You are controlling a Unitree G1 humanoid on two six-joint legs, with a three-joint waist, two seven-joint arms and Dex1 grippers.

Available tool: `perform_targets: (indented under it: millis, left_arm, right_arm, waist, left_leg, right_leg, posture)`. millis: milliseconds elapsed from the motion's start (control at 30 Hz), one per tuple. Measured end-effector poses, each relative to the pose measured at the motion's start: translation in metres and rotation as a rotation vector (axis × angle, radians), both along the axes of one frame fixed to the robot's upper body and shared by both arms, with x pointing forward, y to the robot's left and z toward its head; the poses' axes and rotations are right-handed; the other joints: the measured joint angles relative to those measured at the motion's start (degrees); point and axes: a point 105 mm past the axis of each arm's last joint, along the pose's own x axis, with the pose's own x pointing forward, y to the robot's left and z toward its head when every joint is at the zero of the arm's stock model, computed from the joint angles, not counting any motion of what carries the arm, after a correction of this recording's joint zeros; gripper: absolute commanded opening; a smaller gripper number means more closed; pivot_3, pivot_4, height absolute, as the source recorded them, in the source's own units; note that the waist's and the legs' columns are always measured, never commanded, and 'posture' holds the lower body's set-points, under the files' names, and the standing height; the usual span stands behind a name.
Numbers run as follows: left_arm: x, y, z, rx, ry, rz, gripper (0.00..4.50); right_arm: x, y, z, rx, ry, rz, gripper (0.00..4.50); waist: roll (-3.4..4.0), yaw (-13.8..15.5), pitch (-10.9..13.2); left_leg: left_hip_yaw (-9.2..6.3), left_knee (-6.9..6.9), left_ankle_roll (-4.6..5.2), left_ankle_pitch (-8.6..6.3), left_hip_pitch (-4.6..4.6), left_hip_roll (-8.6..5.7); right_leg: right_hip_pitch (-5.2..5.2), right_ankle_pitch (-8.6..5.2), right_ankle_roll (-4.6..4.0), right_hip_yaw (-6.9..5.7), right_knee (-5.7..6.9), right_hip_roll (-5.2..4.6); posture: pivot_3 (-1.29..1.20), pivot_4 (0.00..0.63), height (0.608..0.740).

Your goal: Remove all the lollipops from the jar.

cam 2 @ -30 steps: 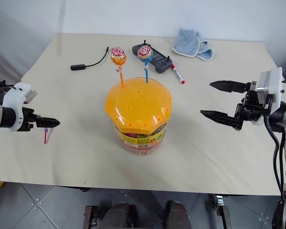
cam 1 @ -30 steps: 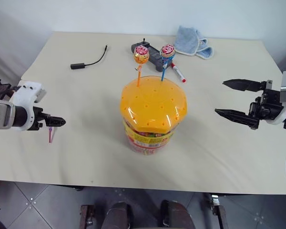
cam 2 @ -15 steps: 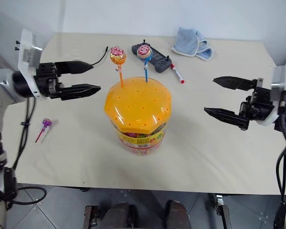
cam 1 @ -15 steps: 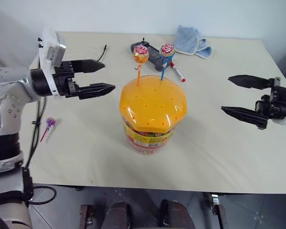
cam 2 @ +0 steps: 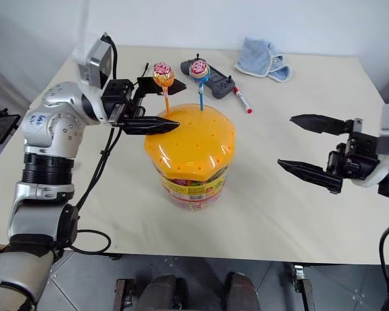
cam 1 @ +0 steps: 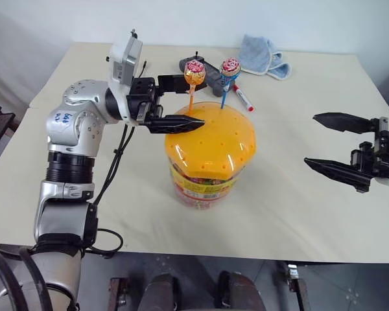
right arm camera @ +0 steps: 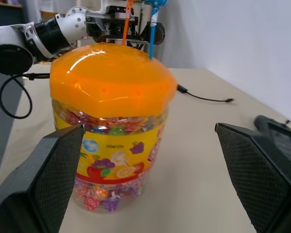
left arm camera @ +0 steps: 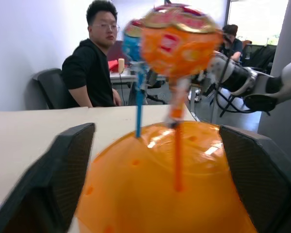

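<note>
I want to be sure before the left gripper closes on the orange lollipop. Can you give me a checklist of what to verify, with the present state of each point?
1. Left gripper open wide enough for the stick: ok, fingers apart.
2. Stick of the orange lollipop between the left fingers: ok in the left wrist view, where it rises between them.
3. Blue lollipop outside the grip: cannot tell; its stick stands close beside the orange one.
4. Jar upright, with its lid on: ok.
5. Right gripper away from the jar: ok, open, off to the side.
6. Fingers not touching the lid: cannot tell.
</note>
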Motion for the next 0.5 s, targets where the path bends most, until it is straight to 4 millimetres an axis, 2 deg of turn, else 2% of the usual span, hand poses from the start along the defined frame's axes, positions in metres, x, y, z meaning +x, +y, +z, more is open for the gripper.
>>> perform_targets:
  millis: [167, 333, 367, 500]
  left_arm:
    - [0.002, 0.002, 0.001, 0.006, 0.0, 0.004, 1.74]
    - [0.0, -0.003, 0.014, -0.025, -0.032, -0.007, 0.19]
    - [-0.001, -0.004, 0.016, -0.033, -0.038, -0.011, 0.04]
    - [-0.006, -0.007, 0.036, -0.065, -0.086, 0.013, 0.04]
  right_arm:
    - [-0.003, -0.006, -0.002, 0.011, -0.004, -0.053, 4.5]
    - [-0.003, -0.004, -0.001, 0.01, -0.011, -0.06, 4.5]
    - [-0.003, -0.004, -0.001, 0.01, -0.013, -0.059, 4.5]
    - [-0.002, -0.005, 0.004, 0.013, -0.036, -0.059, 4.5]
  waist:
    - [0.0, 0.2, 0.0]
    - [0.0, 0.4, 0.0]
    - [0.0, 0.4, 0.0]
    - [0.0, 0.1, 0.0]
  left_leg:
    - [-0.02, 0.05, 0.0, 0.0, -0.01, -0.01]
    - [-0.07, 0.09, 0.05, -0.03, -0.02, -0.04]
    - [-0.07, 0.09, 0.05, -0.03, -0.02, -0.04]
    - [-0.07, 0.07, 0.05, -0.03, -0.01, -0.03]
  right_leg:
    - [0.02, 0.0, 0.0, 0.0, 0.0, -0.01]
    - [0.05, 0.01, 0.02, -0.01, 0.0, -0.05]
    - [0.05, 0.01, 0.01, -0.01, 0.0, -0.05]
    - [0.04, 0.01, 0.01, -0.01, 0.0, -0.05]
  posture:
    - [0.0, 0.15, 0.74]
    - [0.0, 0.15, 0.74]
    - [0.0, 0.15, 0.74]
    - [0.0, 0.15, 0.74]
